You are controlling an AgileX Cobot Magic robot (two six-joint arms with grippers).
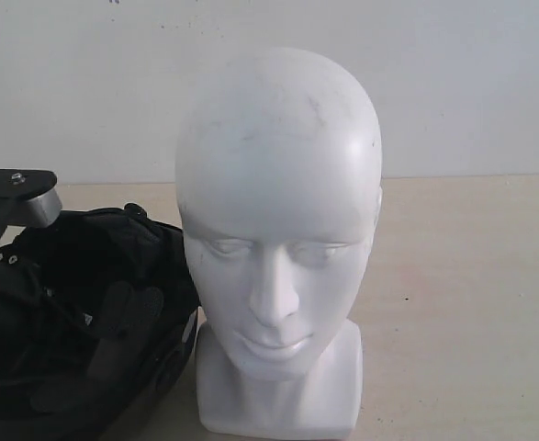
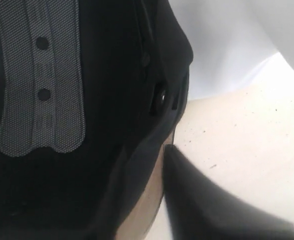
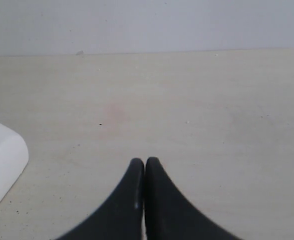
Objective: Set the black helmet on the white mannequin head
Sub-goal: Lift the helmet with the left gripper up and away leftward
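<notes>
Centre: mannequin head (image 1: 278,248) upright on table (image 1: 462,303); helmet (image 1: 76,312) just left of it, opening toward camera.

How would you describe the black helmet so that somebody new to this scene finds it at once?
On the pale beige table stands a glossy white mannequin head. Beside it, on the exterior view's left, lies the matte black helmet. It alone is dark and hollow, with padded lining showing.

My right gripper (image 3: 144,162), tips pressed together: bare table (image 3: 212,100) ahead, free up to the wall (image 3: 147,25) | white mannequin head (image 3: 1,155) base near, off to one side | my left gripper's finger (image 2: 192,195): black helmet (image 2: 111,125) rim just beside it, open table on its other side.
</notes>
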